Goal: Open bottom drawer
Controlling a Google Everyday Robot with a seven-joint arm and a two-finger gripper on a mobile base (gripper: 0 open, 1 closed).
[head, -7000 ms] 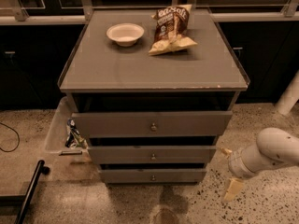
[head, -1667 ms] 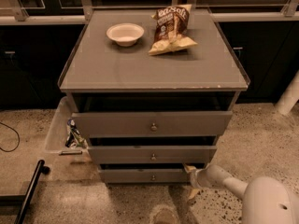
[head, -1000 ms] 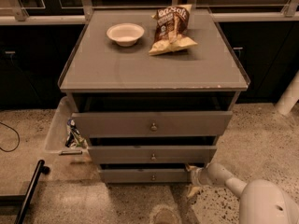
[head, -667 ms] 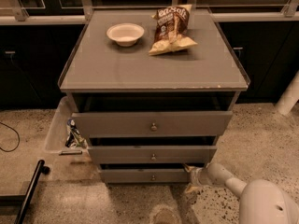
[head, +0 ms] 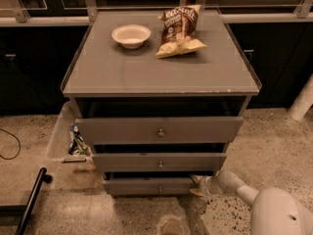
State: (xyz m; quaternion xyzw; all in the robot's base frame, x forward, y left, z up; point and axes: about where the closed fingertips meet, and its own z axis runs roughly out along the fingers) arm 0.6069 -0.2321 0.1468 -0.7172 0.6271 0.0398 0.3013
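The bottom drawer (head: 146, 186) is the lowest and slimmest grey front of the cabinet, with a small round metal knob (head: 160, 188) at its centre. It stands slightly out from the cabinet, with a dark gap above it. My gripper (head: 196, 185) reaches in low from the right on a white arm (head: 234, 186). Its tips are at the right end of the bottom drawer's front, right of the knob.
Two taller grey drawers, the top one (head: 159, 129) and the middle one (head: 159, 161), stand partly out above. A white bowl (head: 131, 35) and a chip bag (head: 178, 31) lie on the cabinet top. A clear bin (head: 62, 136) sits at the left. A black bar (head: 30, 202) lies on the floor.
Since seven seconds ago my arm has come down from the right to the bottom drawer's right end. Over the last second it has barely moved.
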